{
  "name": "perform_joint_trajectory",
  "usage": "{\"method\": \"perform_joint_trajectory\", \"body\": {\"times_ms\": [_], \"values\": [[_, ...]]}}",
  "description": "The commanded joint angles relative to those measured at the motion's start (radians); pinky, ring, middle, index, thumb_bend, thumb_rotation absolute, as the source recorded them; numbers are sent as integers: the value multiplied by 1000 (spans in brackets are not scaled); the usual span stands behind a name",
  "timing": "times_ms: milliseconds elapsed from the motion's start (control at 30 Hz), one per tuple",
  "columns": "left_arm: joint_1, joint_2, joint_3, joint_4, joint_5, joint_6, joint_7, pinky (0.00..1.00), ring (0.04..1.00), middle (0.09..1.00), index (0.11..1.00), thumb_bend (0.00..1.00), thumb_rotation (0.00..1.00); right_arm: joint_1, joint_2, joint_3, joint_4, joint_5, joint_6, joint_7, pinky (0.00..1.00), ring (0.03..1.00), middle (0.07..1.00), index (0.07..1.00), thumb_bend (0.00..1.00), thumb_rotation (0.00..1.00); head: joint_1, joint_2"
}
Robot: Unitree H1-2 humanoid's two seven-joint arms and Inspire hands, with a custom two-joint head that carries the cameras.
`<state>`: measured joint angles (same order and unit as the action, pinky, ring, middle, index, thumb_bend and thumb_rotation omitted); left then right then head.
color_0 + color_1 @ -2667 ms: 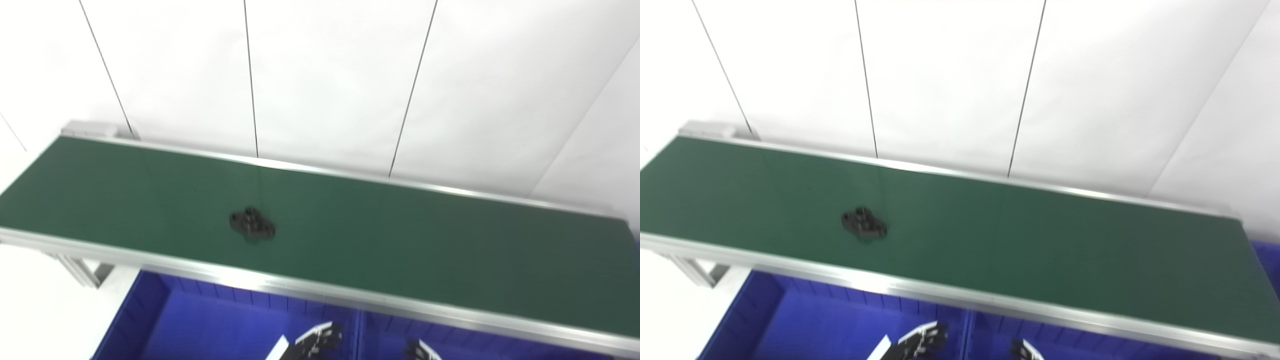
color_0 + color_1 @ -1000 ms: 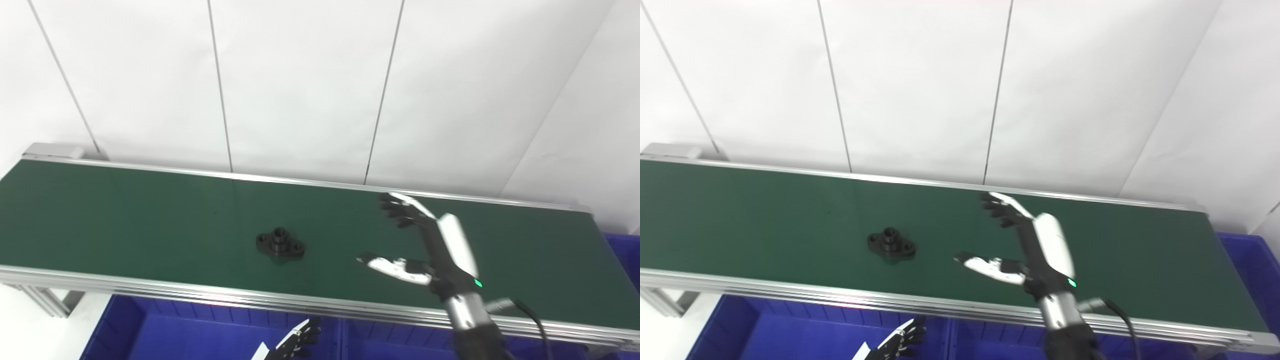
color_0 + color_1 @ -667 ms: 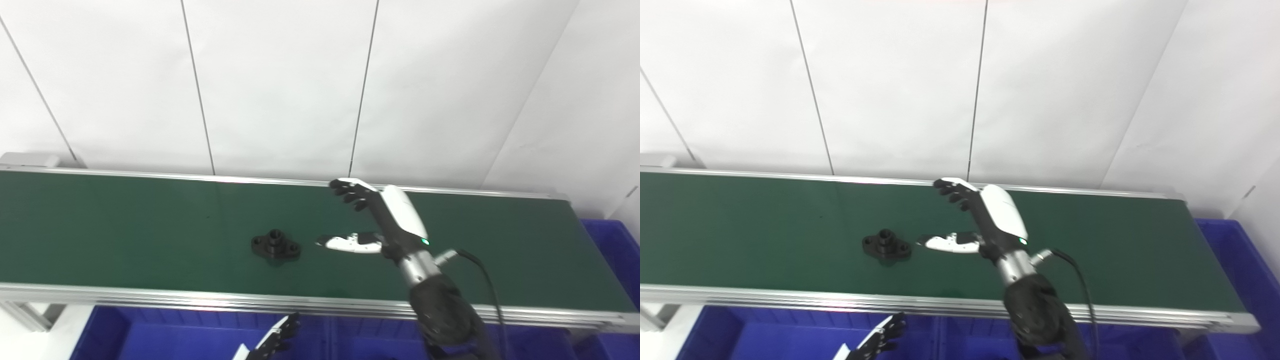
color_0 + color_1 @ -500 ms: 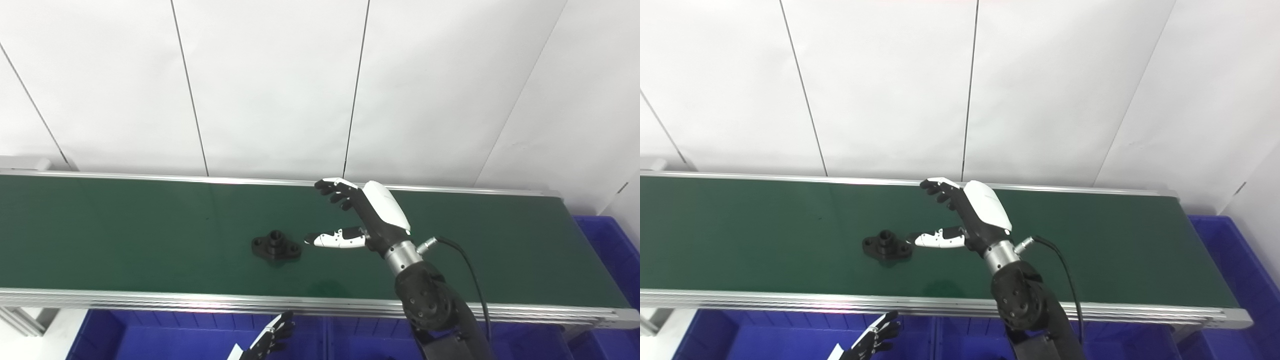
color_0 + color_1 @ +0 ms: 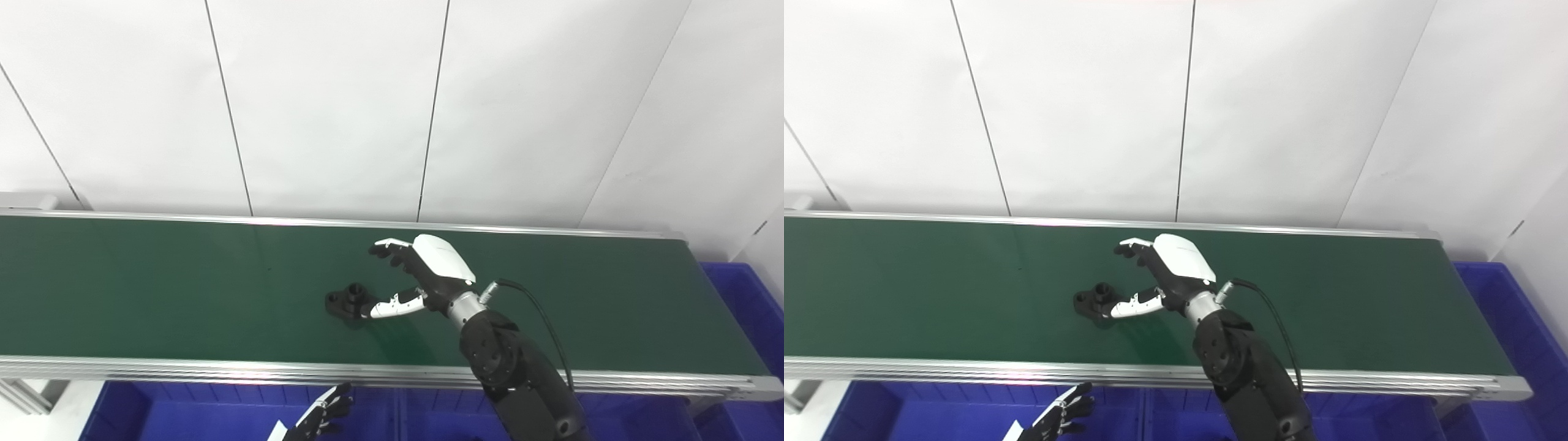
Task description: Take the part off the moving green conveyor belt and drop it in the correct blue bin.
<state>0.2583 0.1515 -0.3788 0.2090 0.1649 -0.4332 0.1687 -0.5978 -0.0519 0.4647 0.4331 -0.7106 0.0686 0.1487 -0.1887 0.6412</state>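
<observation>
The right hand (image 5: 422, 272) is out over the green conveyor belt (image 5: 153, 288), arm reaching up from the bottom right across the belt's near rail (image 5: 184, 369). It is spread wide, holding nothing: the fingers (image 5: 389, 250) curl forward above the belt on the far side, and the white-tipped thumb (image 5: 392, 304) stretches out low toward the left. Right at that thumb tip sits the part (image 5: 347, 300), a small black flanged piece with a raised round hub in the middle and a hole in the lobe that shows. It lies flat on the belt, roughly mid-length and a little nearer the front rail than the back. The thumb tip overlaps the part's right lobe in both views; whether it actually touches, I cannot tell. The fingers are well clear of the part, above and to the right of it, so the part lies in the mouth of the spread hand, not gripped.

Down at the bottom edge, the left hand (image 5: 321, 416) peeks in below the belt, over the blue bin (image 5: 184, 416), fingers loosely apart with nothing in them. A second blue bin (image 5: 747, 300) shows past the belt's right end. A black cable (image 5: 539, 306) loops from the right wrist back along the forearm. Behind it all, a white panelled wall (image 5: 337, 104) with thin dark seams
</observation>
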Motion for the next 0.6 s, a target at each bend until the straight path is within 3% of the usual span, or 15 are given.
{"method": "perform_joint_trajectory", "body": {"times_ms": [0,333,567], "values": [[2,1,5,-28,-19,-37,-12,699,783,820,887,707,505,-52,1,7,-1,-9,-8,-14,684,746,789,788,795,315,1,1],[5,5,9,-28,-27,-37,-24,752,829,855,885,721,494,-79,-11,59,66,-49,6,2,699,758,802,800,766,291,6,10],[5,4,7,-34,-29,-37,-25,704,792,829,887,713,480,-85,-29,90,110,-82,-6,-6,714,761,787,792,755,270,6,19]]}}
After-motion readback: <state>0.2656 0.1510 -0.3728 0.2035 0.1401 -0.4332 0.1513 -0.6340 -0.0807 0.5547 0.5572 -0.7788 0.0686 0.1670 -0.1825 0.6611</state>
